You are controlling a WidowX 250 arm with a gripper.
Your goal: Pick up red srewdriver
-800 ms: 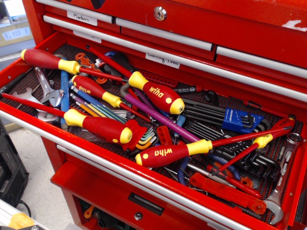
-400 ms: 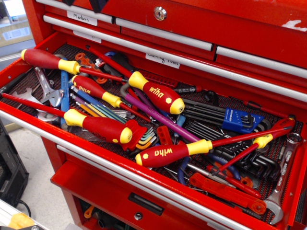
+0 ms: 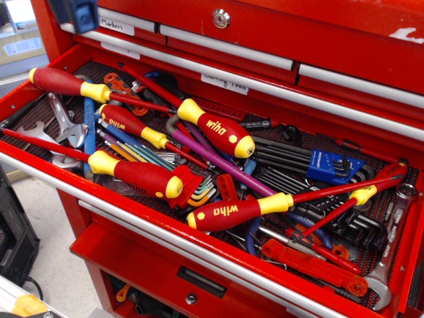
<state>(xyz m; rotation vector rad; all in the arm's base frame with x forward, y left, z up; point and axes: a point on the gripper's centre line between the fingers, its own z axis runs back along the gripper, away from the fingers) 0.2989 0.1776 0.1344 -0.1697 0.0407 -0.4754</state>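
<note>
A red tool chest [image 3: 344, 40] fills the view, its open drawer [image 3: 199, 245] running from far left to near right and crowded with tools on a dark liner. Of the arm only a blue and dark piece, the gripper [image 3: 74, 13], shows at the far left top edge, cut off by the frame above the chest's upper drawers; its jaws are out of sight, so whether they are apart or together cannot be told. Three fat wiha screwdrivers lie near the middle: one [image 3: 215, 127] angled far, one [image 3: 136, 175] at the near left, one [image 3: 242, 211] at the near rail with its red shaft reaching right. The red screwdriver [image 3: 66, 84] lies at the far left of the drawer, plain fat handle with a yellow butt toward the left wall and a yellow collar, its thin red shaft running right across the other tools. It sits below and just near of the gripper, apart from it, nothing touching it from above. A blue hex key holder [image 3: 329, 165] sits right of centre, wrenches [image 3: 63, 122] at the left are partly buried, and a big spanner [image 3: 391, 258] lies at the near right. The handwritten labels on the upper drawers are hard to read.
</note>
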